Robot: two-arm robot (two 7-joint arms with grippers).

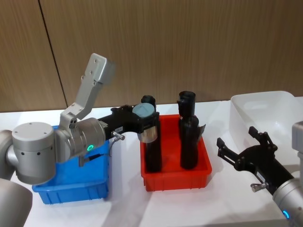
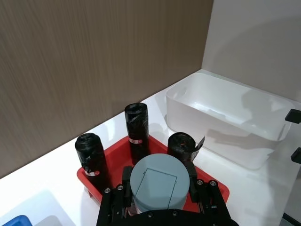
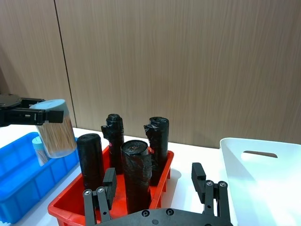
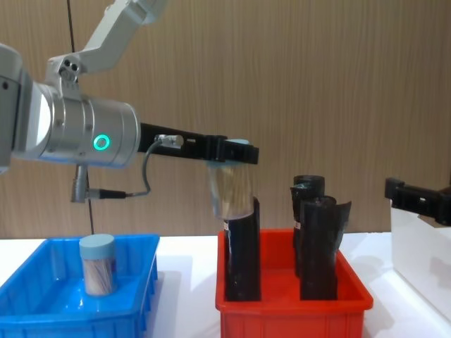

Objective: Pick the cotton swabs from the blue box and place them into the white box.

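Note:
My left gripper (image 1: 144, 124) is shut on a cotton swab jar (image 1: 146, 120) with a pale blue lid. It holds the jar in the air above the left end of the red bin (image 1: 175, 177). In the chest view the held jar (image 4: 232, 186) hangs just above a roll of black plastic bags. A second jar (image 4: 97, 264) stands in the blue box (image 4: 70, 310), down at the left. The white box (image 1: 265, 113) sits at the far right. My right gripper (image 1: 240, 139) hovers open and holding nothing, low in front of the white box.
Several tall rolls of black plastic bags stand upright in the red bin between the two boxes, their tops close under the held jar. A brown wood-panelled wall runs behind the white table.

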